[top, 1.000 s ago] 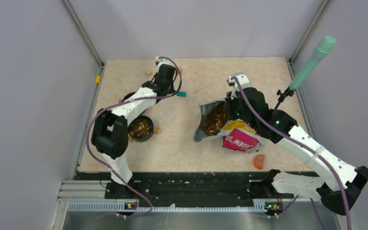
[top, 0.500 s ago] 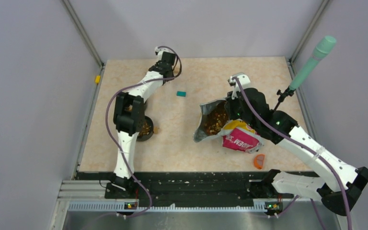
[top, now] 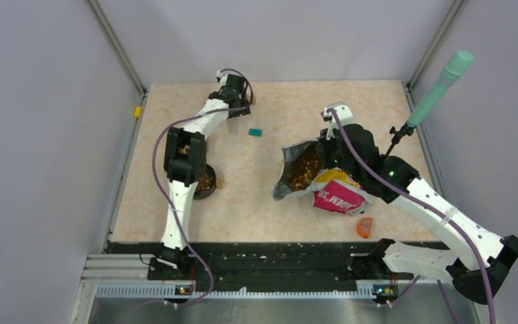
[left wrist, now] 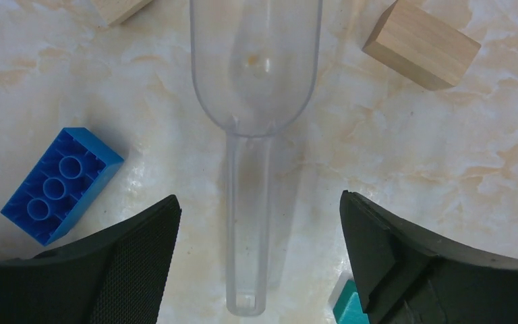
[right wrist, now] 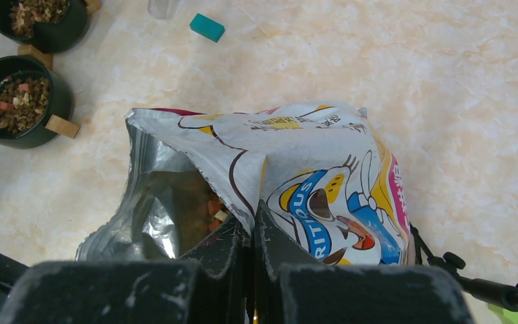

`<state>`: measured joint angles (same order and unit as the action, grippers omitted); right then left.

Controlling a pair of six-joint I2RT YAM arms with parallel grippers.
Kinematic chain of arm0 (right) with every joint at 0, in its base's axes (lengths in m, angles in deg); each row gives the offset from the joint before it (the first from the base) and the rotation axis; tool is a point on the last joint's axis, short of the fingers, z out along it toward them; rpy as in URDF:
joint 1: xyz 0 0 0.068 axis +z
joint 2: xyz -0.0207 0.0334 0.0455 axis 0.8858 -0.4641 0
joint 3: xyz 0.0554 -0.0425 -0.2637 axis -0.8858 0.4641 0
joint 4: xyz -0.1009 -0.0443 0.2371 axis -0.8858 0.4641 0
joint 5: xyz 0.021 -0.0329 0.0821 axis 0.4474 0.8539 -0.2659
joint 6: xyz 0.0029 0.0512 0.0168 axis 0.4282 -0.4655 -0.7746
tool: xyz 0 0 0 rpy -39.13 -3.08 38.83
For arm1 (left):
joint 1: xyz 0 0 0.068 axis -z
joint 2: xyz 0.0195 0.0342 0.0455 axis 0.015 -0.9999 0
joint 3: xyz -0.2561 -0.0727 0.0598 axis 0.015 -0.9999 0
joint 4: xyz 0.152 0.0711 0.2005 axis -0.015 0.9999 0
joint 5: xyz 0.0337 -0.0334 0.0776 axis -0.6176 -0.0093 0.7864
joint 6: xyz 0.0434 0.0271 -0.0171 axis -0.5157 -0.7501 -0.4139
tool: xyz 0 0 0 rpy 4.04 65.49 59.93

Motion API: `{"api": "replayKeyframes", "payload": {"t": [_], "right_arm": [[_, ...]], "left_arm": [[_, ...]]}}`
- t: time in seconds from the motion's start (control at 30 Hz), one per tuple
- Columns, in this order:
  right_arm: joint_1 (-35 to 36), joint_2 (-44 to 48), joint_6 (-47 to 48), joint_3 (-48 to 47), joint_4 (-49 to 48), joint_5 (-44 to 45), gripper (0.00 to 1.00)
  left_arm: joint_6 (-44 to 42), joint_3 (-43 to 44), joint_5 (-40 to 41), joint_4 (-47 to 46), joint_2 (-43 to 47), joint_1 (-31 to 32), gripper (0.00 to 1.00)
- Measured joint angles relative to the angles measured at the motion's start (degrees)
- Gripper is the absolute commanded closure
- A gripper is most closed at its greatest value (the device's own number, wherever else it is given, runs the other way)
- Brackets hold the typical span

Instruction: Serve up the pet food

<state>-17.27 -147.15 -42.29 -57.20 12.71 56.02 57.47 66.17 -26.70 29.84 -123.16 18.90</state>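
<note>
The pet food (top: 303, 170) shows as brown kibble inside the opened cartoon-cat bag (top: 336, 191), standing upright mid-table. My right gripper (right wrist: 252, 228) is shut on the bag's (right wrist: 310, 169) torn upper edge, with kibble (right wrist: 209, 206) visible just inside. Two black bowls (right wrist: 22, 104) (right wrist: 40, 20) hold kibble. At the table's far back, my left gripper (left wrist: 260, 202) is open. A clear plastic scoop (left wrist: 255, 67) lies flat on the table, its handle between the jaws and touching neither finger.
Beside the scoop lie a blue brick (left wrist: 61, 183), a wooden block (left wrist: 421, 45) and a teal block (top: 255, 132). Small wooden blocks (right wrist: 62, 125) sit by the bowls. An orange piece (top: 365, 227) lies near the front; a green brush on a stand (top: 438, 84) rises at right.
The left arm has moved a little farther back and lowered toward the table. The right arm and the bag have not moved.
</note>
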Motion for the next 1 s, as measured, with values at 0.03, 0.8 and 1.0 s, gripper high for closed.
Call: {"api": "replayKeyframes", "payload": {"t": [0.03, 0.8, 1.0], "right_arm": [[0.00, 0.00, 0.02, 0.00, 0.00, 0.00, 1.00], [0.00, -0.81, 0.09, 0.00, -0.90, -0.09, 1.00], [0.00, -0.76, 0.11, 0.00, -0.66, -0.04, 1.00]], "left_arm": [[-0.09, 0.00, -0.07, 0.00, 0.00, 0.00, 0.07], [-16.81, -41.46, -12.85, -11.06, 61.00, 14.67, 0.06], [-18.27, -46.23, -18.51, -12.41, 62.03, 23.28, 0.05]]}}
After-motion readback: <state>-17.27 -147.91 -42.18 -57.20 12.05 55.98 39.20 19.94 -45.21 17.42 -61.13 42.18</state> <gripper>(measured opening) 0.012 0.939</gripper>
